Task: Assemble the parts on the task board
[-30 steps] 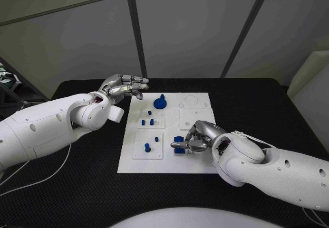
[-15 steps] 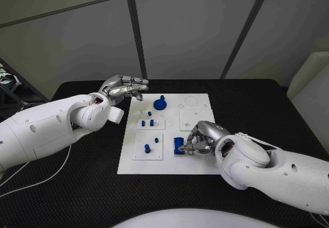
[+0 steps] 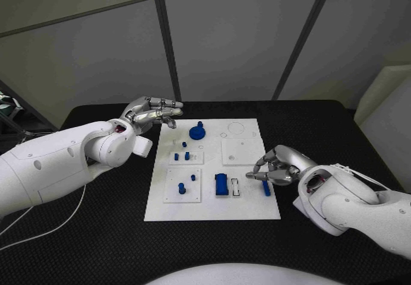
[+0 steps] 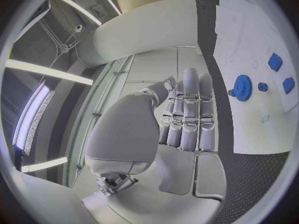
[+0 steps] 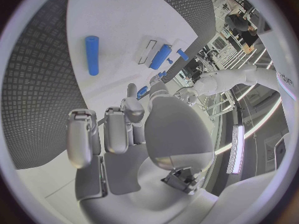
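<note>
While both hands hover, one task board (image 3: pixel 244 205) bears blue parts.

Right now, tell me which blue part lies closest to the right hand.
The loose blue bar lying flat near the task board's right edge, just below the right hand. The other blue parts sit farther left.

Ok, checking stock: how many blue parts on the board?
9: gear at the far end, a small piece just behind it, five small pieces down the left side, long block in the middle, bar by the right hand; more may be hidden.
</note>
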